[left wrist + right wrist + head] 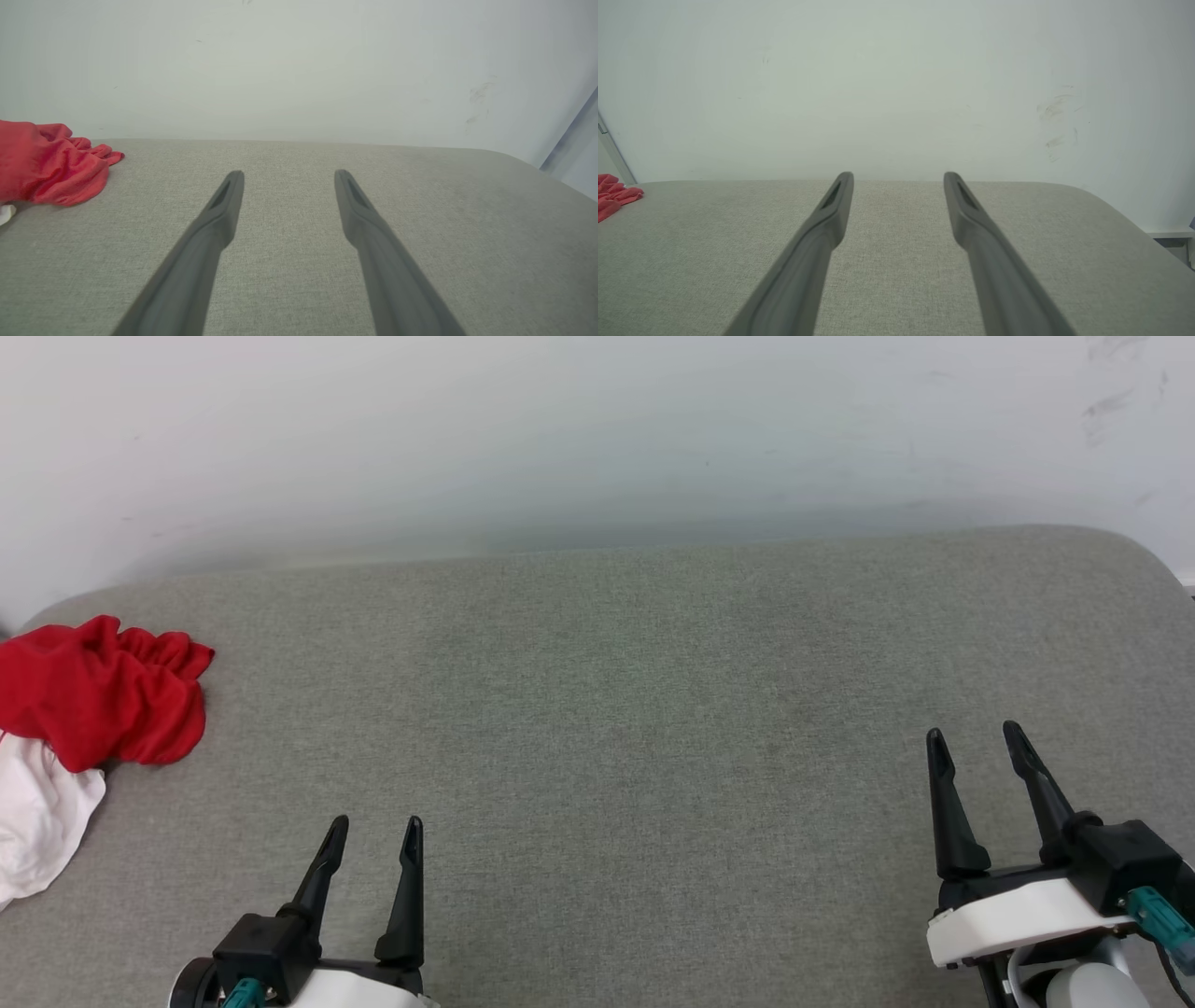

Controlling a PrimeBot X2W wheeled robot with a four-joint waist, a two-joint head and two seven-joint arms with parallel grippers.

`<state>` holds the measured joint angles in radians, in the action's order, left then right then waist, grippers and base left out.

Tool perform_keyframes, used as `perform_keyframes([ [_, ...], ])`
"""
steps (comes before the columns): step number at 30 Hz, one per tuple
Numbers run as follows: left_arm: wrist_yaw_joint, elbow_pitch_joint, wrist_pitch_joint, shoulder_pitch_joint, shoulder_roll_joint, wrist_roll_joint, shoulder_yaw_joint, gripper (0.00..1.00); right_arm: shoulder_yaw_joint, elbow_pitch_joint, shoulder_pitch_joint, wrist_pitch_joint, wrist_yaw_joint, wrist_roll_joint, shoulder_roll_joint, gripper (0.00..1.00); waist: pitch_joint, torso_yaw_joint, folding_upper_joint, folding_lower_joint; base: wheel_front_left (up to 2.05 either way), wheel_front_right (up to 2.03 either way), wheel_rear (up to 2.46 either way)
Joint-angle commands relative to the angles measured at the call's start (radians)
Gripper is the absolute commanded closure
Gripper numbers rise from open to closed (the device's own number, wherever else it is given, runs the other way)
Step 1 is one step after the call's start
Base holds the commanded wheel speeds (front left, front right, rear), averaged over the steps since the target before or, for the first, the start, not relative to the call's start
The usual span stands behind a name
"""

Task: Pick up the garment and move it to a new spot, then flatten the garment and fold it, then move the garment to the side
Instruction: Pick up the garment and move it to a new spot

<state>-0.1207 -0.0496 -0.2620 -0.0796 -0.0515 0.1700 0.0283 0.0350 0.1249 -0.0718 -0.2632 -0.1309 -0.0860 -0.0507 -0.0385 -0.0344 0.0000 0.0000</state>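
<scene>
While lying crumpled at the far left edge of the grey cushioned surface point(607, 709), the garment point(103, 695) is presenting as Item 1: soft, light, limp cloth. It is judged likely to be sagging and unfurling once lifted, with nothing stiff or fragile about it. Slipping is a small risk if only one thin layer is being pinched.

Hold advised: the raised red ridge of folds at the heap's right side, where several layers are bunching together. No collar or hem is making itself clear enough to aim for.

Appearance: a red mass is heaping over a white part, which is spilling toward the near left and running past the edge of the head view. The folds are hiding any trim or print.

Item 2: left gripper point(377, 823), hovering low at the near left, well apart from the garment, fingers spreading wide with nothing between them.

Item 3: the middle stretch of the surface, offering room for the likely new spot.

Item 4: right gripper point(974, 733), hovering at the near right, farthest from the garment, its fingers likewise standing apart and gripping nothing.
</scene>
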Motion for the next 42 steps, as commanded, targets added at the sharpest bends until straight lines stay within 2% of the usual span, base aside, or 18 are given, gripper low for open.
perform_keyframes([
  [1,-0.004,-0.003,-0.004,-0.009,0.001,-0.002,0.001,0.0,-0.001,0.001,0.005,-0.002,0.0,-0.001,0.001,0.0,0.001,0.002,0.0,0.0,0.0,0.0,0.0],
  [8,-0.007,-0.003,-0.004,-0.005,0.001,0.002,-0.008,0.0,-0.015,0.009,0.013,-0.002,0.0,-0.011,0.001,0.0,0.003,0.032,0.0,0.0,0.0,0.0,0.0],
  [13,-0.008,0.003,-0.004,-0.013,0.001,-0.007,-0.025,0.0,-0.042,0.004,0.021,-0.002,0.0,-0.009,0.001,0.0,0.005,0.077,0.0,0.0,0.0,0.0,0.0],
  [30,-0.01,0.012,-0.004,-0.022,0.001,-0.027,-0.069,0.0,-0.134,0.019,0.035,-0.002,0.0,-0.008,0.001,0.0,0.018,0.365,0.0,0.0,0.0,0.0,0.0],
  [42,-0.01,0.031,-0.004,-0.051,0.001,-0.044,-0.075,0.0,-0.179,0.033,0.043,-0.002,0.0,-0.022,0.001,0.0,0.039,0.494,0.0,0.0,0.0,0.0,0.0],
])
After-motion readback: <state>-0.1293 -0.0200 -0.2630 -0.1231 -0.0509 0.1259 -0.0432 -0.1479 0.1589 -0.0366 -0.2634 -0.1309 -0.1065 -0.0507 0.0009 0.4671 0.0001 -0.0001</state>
